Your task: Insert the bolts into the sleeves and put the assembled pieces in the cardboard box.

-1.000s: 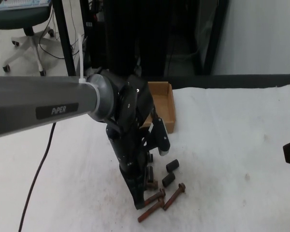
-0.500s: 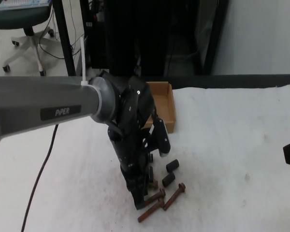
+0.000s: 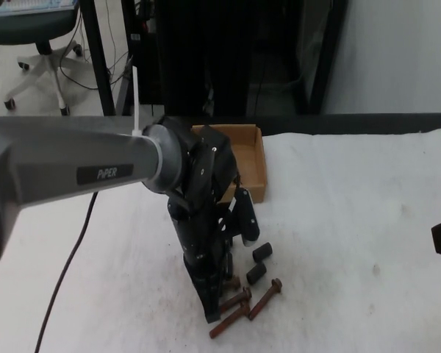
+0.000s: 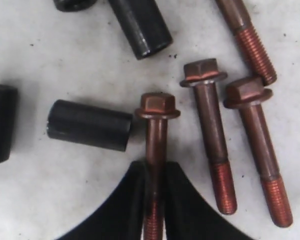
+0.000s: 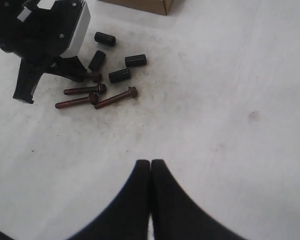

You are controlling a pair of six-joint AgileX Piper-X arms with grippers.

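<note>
Left fingers (image 4: 125, 205) are clenched on a bolt (image 4: 156, 125), pinching it mid-shank while it lies flat on the tabletop (image 4: 50, 190). Over the last second the left arm (image 3: 95, 173) has swung a touch toward the cardboard box (image 3: 258, 193) in the high view. Its tip has stayed planted among the parts, though, and the loose pieces haven't budged. So the grip looks made, but the lift hasn't begun, and no bolt is in a sleeve yet. By my read, this is early in the job.

It's crowded down there! A sleeve (image 4: 87, 125) lies just beside the held bolt's head, its end nearly touching. Two neighbouring bolts (image 4: 210, 140) lie close on the other side, roughly parallel. A straight rise looks like the safest exit, since any sideways drag would likely knock something.

The right fingers (image 5: 135, 200) are pressed together with nothing between them, over bare tabletop well apart from the pile. There's plenty of open surface on that side. The box waits beyond the pile, near the tabletop's far edge.
</note>
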